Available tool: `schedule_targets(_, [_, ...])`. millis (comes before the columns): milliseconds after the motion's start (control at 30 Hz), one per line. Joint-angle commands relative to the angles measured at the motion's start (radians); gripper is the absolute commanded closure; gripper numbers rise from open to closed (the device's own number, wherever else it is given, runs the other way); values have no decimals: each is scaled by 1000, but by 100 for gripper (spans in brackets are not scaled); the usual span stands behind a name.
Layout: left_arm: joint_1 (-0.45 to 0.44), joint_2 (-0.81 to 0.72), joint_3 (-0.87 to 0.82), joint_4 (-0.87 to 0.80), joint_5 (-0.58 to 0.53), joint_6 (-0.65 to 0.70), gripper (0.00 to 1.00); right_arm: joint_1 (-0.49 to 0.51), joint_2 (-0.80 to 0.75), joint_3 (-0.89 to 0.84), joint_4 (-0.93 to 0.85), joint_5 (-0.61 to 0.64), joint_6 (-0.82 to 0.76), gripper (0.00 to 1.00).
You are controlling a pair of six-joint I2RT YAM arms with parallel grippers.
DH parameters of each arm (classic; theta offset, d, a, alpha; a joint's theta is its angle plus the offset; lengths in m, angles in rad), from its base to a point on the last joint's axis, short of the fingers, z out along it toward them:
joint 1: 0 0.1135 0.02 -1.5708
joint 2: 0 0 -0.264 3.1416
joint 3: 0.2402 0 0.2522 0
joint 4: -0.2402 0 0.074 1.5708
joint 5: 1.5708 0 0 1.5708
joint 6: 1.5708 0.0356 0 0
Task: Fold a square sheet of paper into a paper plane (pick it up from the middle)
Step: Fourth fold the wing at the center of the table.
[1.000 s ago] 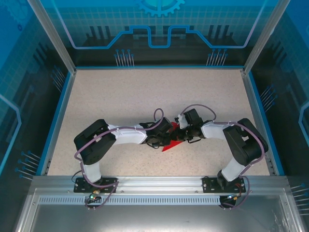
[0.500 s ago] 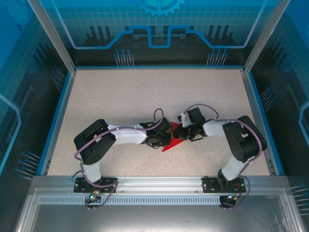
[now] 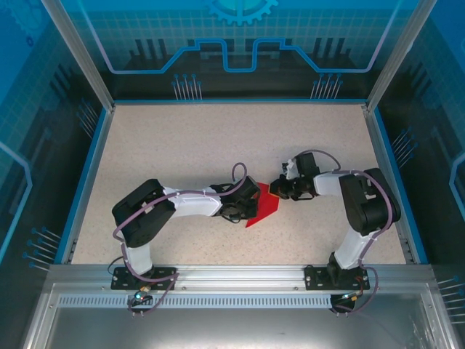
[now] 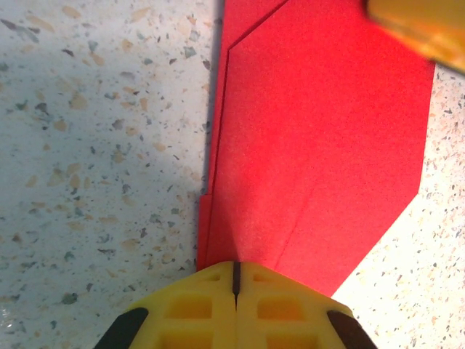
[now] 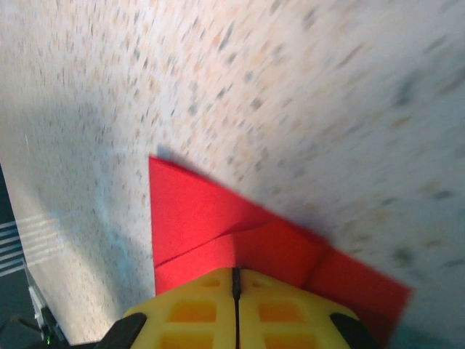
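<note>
The red paper [image 3: 265,209], partly folded with creases and layered edges, lies at the middle of the table between both grippers. In the top view my left gripper [image 3: 250,208] sits at its left end and my right gripper [image 3: 277,190] at its upper right corner. The left wrist view has the paper [image 4: 320,145] running up from my shut yellow left gripper [image 4: 235,270], its narrow end going in under the tips. In the right wrist view a folded corner of the paper [image 5: 196,211] reaches into my shut right gripper [image 5: 235,275]; the table behind is blurred.
The speckled tabletop [image 3: 182,145] is walled by a blue rim and clear panels. A yellow fingertip [image 4: 421,29] of the right gripper shows at the top right of the left wrist view. Both arms bend inward near the front rail [image 3: 240,275].
My right gripper has drawn away to the right and a little farther back, and more of the red paper now shows between the grippers. The left gripper has stayed put.
</note>
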Motion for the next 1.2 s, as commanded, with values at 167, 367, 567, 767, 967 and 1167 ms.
schedule_targets(167, [-8,87,-63,-249,-12,-8,100,-124,11,71,18,163,18,93])
schedule_targets(367, [-8,88,-46,-252,-16,-7,100,-116,-121,57,-43,100,-10,93])
schedule_targets(567, [-8,84,-35,-250,-29,-4,100,-21,-184,22,-144,15,-40,94])
schedule_targets(767, [-8,71,-37,-236,-30,-2,100,114,-158,-8,-121,-45,0,95])
schedule_targets(967, [-8,68,-24,-226,-25,1,100,162,-85,-14,-73,-48,28,96])
schedule_targets(1167, [-8,48,-15,-219,-24,5,100,162,-21,-14,-67,-41,15,96])
